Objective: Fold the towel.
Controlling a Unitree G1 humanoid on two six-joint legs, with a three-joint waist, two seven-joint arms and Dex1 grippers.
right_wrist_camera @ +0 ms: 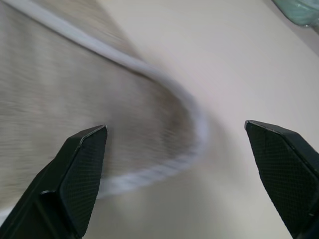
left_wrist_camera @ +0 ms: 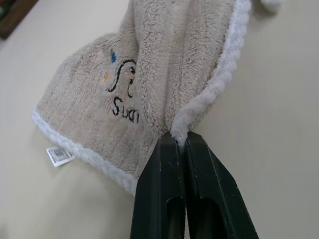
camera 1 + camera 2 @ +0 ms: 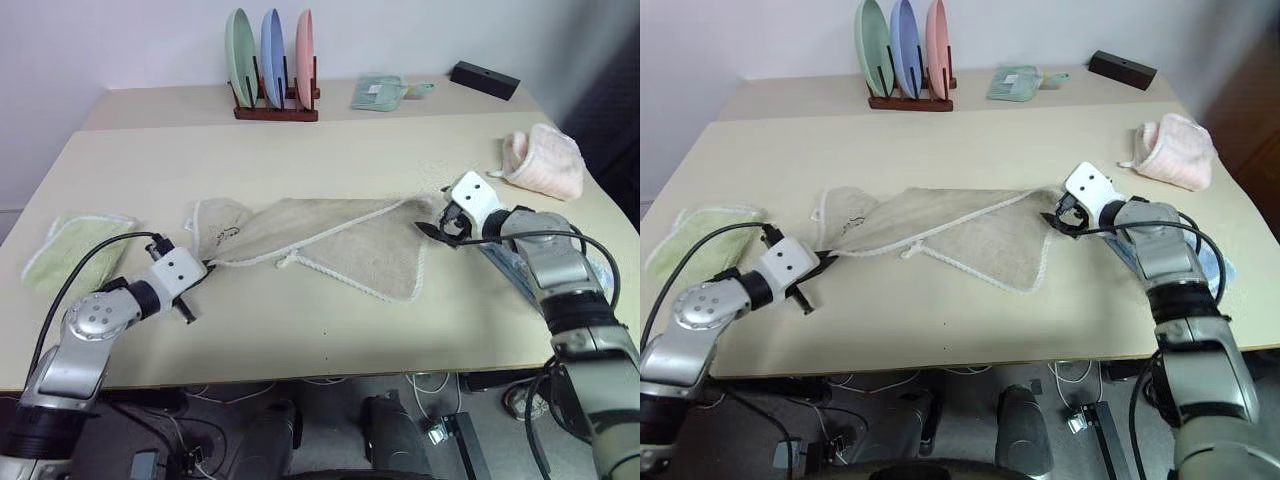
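Item, nearest the table's front edge on the robot's left: left gripper [image 3: 207, 266], its two black fingers [image 2: 164, 184] pinched tight together on the white stitched edging of the towel [image 3: 330, 240], at the towel's near left corner. Item, the towel: beige-tan terry, spread loosely across the middle of the table [image 3: 300, 330], partly doubled over itself with one edge running diagonally across it; its left end carries a dark embroidered mark [image 2: 122, 94] and a small white tag [image 2: 60, 155] lying flat on the tabletop beside the hem. Item, right side: right gripper [image 3: 437, 226], fingers spread wide apart and holding nothing, poised at the towel's far right corner, whose rounded white hem lies between the two fingertips in the right wrist view; whether the fingers touch the cloth cannot be told. Item, left edge of the table: light green folded towel [image 3: 65, 248], well apart from the main cloth. Item, under the right forearm: light blue towel [image 3: 1215, 262], mostly hidden. Item, farther right: pink cloth [image 3: 545, 160], bunched. Item, far table: wooden rack with three upright plates [image 3: 272, 50], green, blue and pink; beside it a small green dustpan [image 3: 378, 92] and a black box [image 3: 484, 79]
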